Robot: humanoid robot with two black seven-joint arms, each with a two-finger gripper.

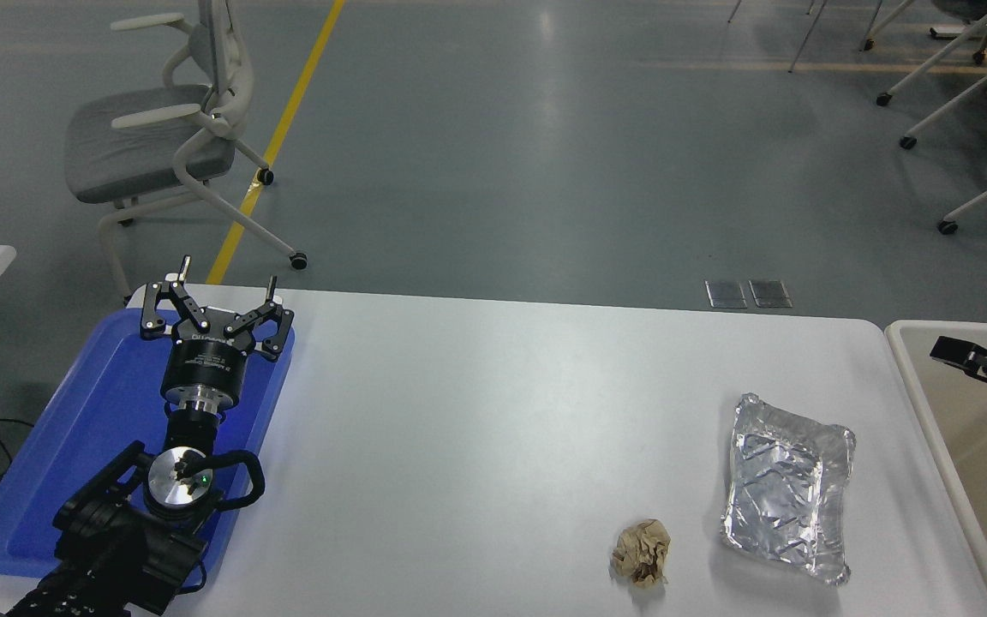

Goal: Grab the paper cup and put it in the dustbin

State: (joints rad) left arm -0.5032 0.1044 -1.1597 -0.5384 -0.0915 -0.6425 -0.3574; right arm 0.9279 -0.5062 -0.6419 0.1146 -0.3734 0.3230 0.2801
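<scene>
The beige dustbin (912, 377) stands off the table's right end, cut off by the picture's edge. The paper cup does not show in this frame, inside the bin or on the table. Part of my right gripper (978, 364) reaches in from the right edge over the bin; only a black piece of it shows. My left gripper (229, 274) is open and empty, parked over the blue tray (108, 403) at the table's left.
A crinkled silver foil tray (789, 488) lies on the table's right part, close to the bin. A crumpled brown paper ball (641, 553) lies to its left near the front edge. Office chairs stand on the floor beyond the table.
</scene>
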